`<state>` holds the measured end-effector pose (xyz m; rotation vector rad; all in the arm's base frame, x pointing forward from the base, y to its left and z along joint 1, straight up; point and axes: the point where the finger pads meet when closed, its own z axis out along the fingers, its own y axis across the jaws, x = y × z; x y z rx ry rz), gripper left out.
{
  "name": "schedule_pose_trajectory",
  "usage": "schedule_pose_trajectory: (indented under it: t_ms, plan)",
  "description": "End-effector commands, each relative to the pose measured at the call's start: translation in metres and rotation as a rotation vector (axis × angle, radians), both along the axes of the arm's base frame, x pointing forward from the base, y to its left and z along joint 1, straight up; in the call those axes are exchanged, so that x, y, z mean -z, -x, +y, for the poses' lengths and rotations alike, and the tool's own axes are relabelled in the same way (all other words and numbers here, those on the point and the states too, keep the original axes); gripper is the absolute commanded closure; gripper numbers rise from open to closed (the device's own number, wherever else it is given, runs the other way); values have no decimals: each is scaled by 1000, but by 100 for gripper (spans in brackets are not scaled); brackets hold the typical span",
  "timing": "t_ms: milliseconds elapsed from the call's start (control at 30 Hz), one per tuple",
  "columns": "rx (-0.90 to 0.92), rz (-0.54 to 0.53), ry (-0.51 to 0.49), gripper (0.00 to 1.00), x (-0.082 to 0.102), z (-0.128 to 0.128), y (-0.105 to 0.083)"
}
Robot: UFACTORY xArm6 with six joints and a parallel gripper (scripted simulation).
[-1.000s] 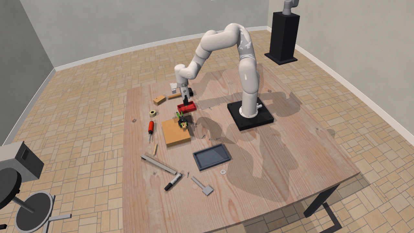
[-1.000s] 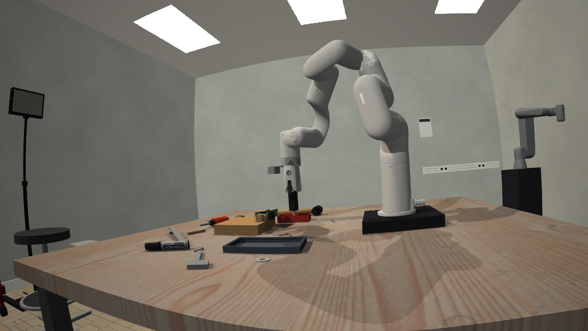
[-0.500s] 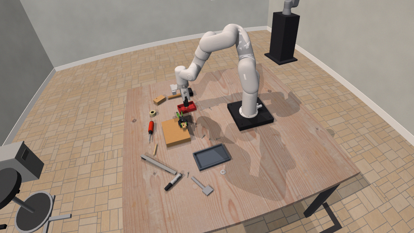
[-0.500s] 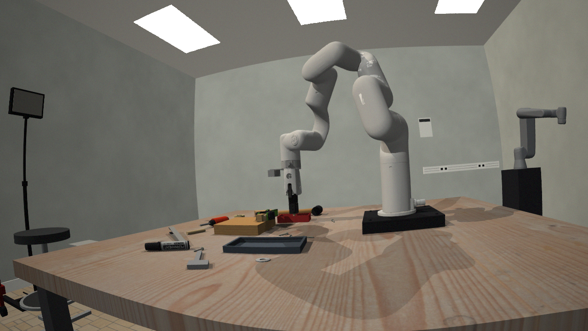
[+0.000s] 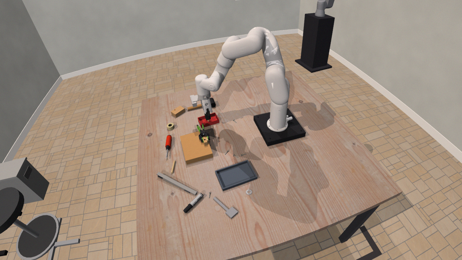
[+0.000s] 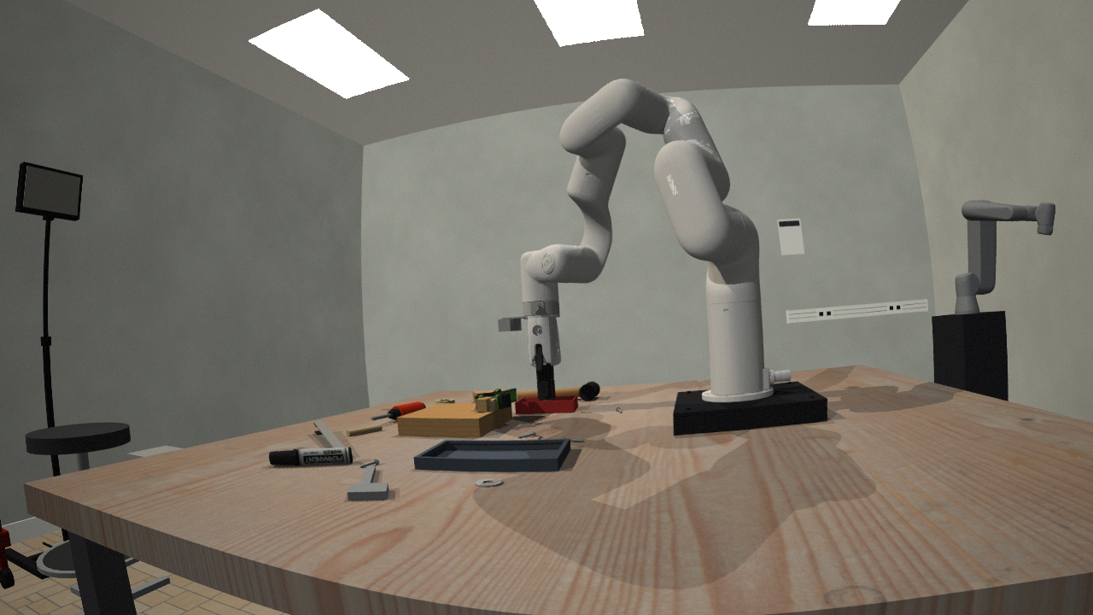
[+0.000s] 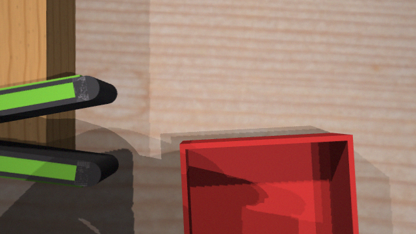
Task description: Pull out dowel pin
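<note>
My gripper (image 5: 207,118) hangs straight down with its fingertips inside the small red tray (image 5: 209,120), just behind the bench board (image 5: 195,147). It also shows in the exterior view (image 6: 545,388), low in the red tray (image 6: 544,404). It is shut on the dowel pin, which the dark fingers hide. The small wooden block (image 5: 205,139) lies on the board's far corner under the black and green spring clamp (image 5: 202,130). The wrist view shows the red tray (image 7: 270,185), the clamp's two green handles (image 7: 52,97), and the board's edge (image 7: 23,39).
A grey tray (image 5: 236,174) lies in front of the board. A red screwdriver (image 5: 168,142), a tape roll (image 5: 170,126), a spare wooden block (image 5: 178,111) and a mallet (image 5: 201,105) lie around the board. A marker (image 5: 193,202) and a ruler (image 5: 176,183) lie nearer the front. The arm's black base (image 5: 279,127) stands to the right.
</note>
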<state>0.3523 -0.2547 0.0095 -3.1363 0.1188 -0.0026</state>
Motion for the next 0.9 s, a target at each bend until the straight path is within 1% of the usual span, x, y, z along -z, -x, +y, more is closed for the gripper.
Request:
schedule_pose_trajectory:
  t_ms: [0, 767, 800, 867]
  plan:
    - [0, -3, 2, 100, 0, -1, -1]
    - [0, -3, 2, 100, 0, -1, -1]
    - [0, -3, 2, 72, 0, -1, -1]
    - [0, -3, 2, 72, 0, -1, -1]
